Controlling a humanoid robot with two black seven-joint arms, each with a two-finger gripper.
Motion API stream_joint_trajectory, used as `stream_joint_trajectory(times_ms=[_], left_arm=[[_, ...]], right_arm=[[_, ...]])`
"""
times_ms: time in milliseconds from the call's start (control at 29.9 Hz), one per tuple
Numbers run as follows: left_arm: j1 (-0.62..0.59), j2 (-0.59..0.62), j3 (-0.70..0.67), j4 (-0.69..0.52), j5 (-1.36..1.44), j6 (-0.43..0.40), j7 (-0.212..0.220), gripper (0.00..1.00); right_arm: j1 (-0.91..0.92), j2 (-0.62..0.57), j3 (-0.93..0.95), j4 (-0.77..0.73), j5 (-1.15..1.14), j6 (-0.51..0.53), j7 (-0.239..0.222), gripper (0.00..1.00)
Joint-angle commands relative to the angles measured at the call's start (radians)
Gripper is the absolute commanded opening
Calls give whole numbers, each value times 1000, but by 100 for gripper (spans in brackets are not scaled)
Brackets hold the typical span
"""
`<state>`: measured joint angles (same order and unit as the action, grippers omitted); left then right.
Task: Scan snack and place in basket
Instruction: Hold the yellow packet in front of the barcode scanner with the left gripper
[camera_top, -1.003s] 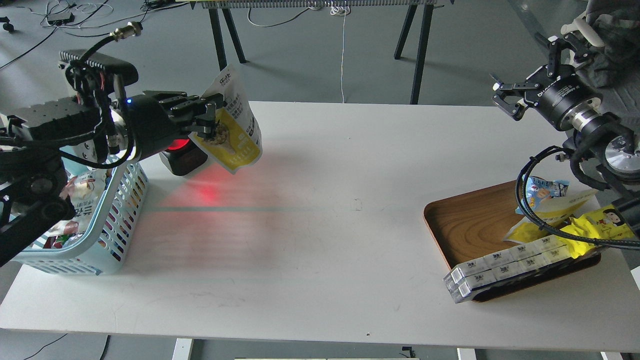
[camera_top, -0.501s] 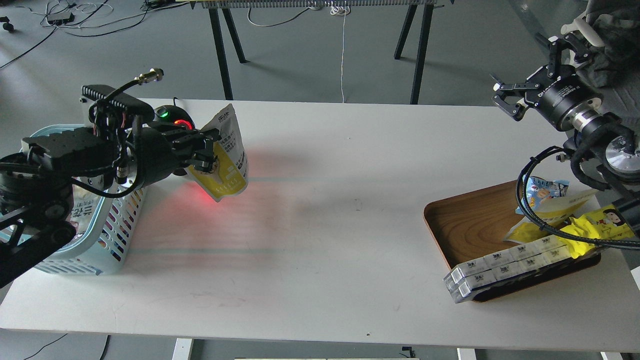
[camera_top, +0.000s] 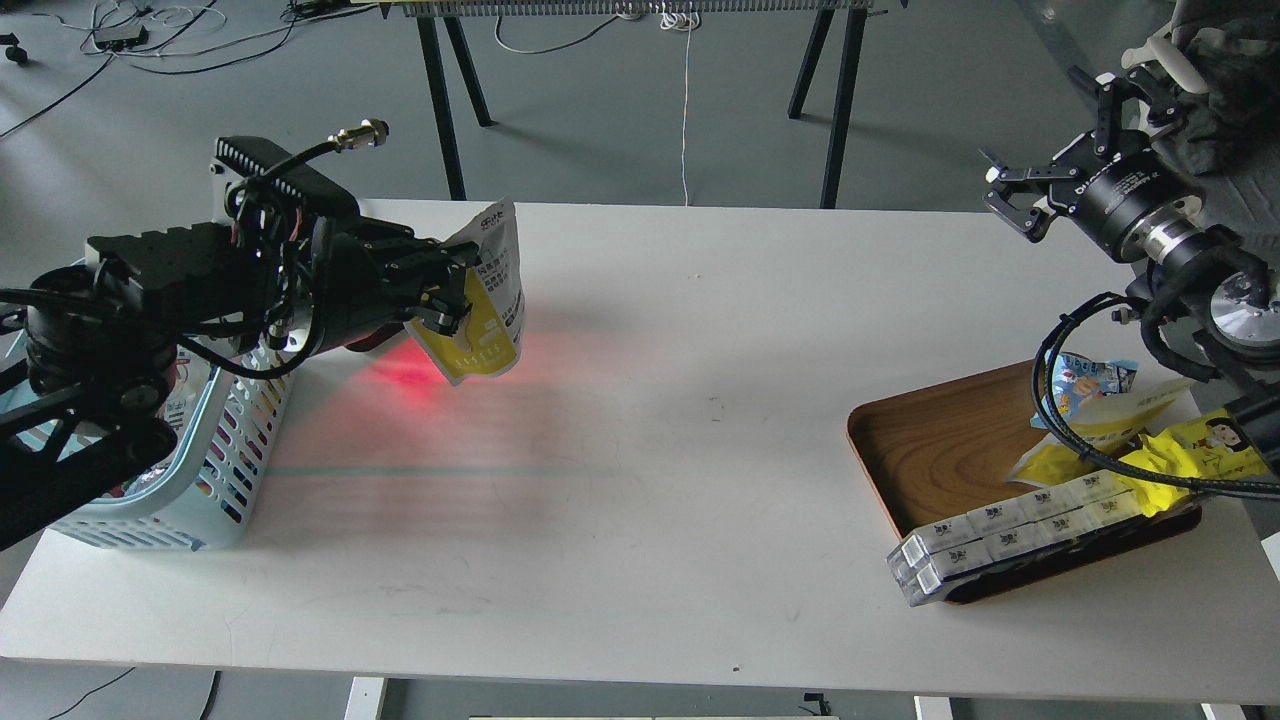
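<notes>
The snack is a yellow-and-white pouch hanging upright above the table's left part, its printed back toward me. My left gripper is shut on the pouch's left side and holds it in the air. Red scanner light falls on the table under and beside it. The light blue slotted basket stands at the table's left edge, below my left arm, which hides much of it. My right gripper is open and empty, raised above the table's far right.
A brown wooden tray at the right holds a blue cartoon packet, bright yellow wrappers and a row of white boxes. The scanner is almost hidden behind my left arm. Black table legs stand behind the table.
My left gripper with the pouch dipped down and toward the basket, then moved slightly right again, and is now lower than before. The scanner is now hidden behind the arm. The right arm has not moved.
</notes>
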<state>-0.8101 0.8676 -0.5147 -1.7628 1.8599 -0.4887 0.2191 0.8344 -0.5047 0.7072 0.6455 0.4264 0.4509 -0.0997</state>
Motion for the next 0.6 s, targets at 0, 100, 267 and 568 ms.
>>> stream_joint_trajectory(times_ms=[0,100,267,568], left_arm=[[-11,1,16,2,51,0,-1,1],[-12,-1,18,2,65,0,-3,1],[-40,-1,19,2,82,0,-3,1],[-47,-1,19,5,87,0,-3,1]], right_arm=[[-1,0,0,0,0,0,0,98],[-3,-1,0,0,0,0,-2,98],[-3,-1,0,3,0,0,0,98],[-3,0,0,3,0,0,0,98]])
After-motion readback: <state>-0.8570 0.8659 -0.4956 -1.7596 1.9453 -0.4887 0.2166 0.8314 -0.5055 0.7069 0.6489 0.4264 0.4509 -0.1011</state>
